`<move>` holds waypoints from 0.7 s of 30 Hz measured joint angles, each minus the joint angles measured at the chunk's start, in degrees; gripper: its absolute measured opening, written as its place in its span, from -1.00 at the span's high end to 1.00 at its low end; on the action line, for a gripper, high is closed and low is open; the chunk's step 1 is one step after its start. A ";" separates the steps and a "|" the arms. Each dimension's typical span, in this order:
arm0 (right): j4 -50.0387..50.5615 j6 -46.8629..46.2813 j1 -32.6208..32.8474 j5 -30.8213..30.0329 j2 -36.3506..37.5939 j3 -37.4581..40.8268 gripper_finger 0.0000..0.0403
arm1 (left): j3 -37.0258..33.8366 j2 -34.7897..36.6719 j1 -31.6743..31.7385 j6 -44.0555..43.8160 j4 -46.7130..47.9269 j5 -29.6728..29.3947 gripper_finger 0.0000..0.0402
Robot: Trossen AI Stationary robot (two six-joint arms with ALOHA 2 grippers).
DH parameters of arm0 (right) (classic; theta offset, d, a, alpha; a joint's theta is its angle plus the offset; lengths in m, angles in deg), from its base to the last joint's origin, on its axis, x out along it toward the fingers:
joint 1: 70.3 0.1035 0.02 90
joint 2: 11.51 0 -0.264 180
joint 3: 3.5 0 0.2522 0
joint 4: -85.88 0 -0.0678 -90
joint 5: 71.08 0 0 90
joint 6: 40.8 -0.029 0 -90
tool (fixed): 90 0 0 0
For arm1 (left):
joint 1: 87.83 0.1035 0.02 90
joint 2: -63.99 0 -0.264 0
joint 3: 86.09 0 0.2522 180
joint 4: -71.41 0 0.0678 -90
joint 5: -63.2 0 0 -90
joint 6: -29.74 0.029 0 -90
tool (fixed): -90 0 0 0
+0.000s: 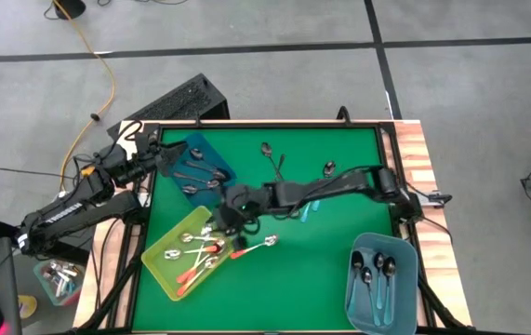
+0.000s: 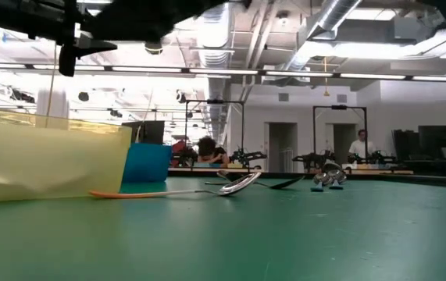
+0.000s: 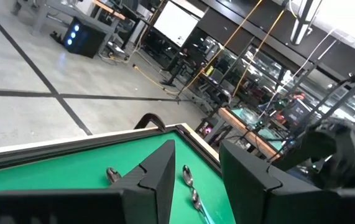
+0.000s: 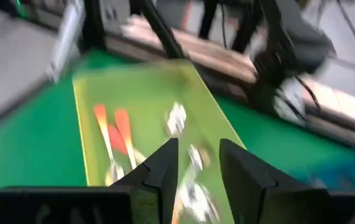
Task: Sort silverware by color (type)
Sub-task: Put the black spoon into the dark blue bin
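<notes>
Right gripper (image 1: 220, 221) is parted, empty, over the yellow bin (image 1: 165, 265) (release judged underway); orange-handled spoon (image 1: 254, 247) is retrieved next.

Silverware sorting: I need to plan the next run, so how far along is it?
Partly done. The yellow bin holds several orange-handled spoons, the dark blue bin dark grey ones, the light blue bin teal-handled ones. The right end effector hovers empty over the yellow bin. Left: one orange-handled spoon beside that bin and a few loose pieces on the green table.
</notes>
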State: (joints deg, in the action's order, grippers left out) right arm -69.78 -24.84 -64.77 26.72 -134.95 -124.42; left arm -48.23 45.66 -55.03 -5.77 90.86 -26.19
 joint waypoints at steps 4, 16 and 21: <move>18.27 0.08 -1.21 -5.26 7.80 0.00 0.31 | 0.00 0.01 0.00 1.62 -0.08 0.00 0.45; 43.77 -16.32 -0.94 -9.68 24.70 0.13 0.31 | 0.00 -0.09 0.02 1.83 1.48 -1.91 0.45; 54.45 -23.96 -0.56 -10.61 29.52 0.07 0.31 | 0.00 -0.52 0.11 6.36 1.06 -6.22 0.45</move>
State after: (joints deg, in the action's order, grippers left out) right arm -15.33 -48.80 -65.33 16.11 -105.42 -124.35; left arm -48.23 45.14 -54.92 0.59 91.92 -32.42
